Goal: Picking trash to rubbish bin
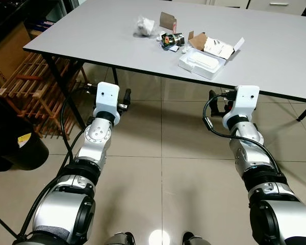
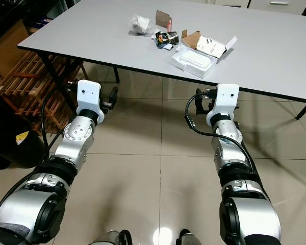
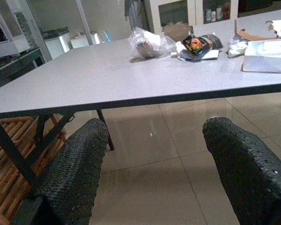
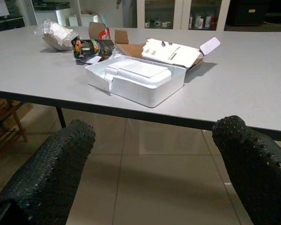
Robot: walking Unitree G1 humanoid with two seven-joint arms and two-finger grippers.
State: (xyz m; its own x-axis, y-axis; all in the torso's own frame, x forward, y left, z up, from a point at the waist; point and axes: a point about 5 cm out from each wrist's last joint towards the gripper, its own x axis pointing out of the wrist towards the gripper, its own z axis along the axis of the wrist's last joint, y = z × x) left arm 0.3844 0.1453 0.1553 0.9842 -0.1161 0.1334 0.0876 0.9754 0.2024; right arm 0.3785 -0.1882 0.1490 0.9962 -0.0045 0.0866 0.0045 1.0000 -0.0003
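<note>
Now we approach with left gripper (image 3: 152,176) and right gripper (image 4: 154,173) spread wide, empty; next, reach the foam tray (image 1: 203,63) at one o'clock.

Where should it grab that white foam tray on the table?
Probably by the foam tray's near wall, coming from the table edge facing the robot: that thin upright rim lies closest to the edge, while boxes and wrappers crowd the far side.
</note>
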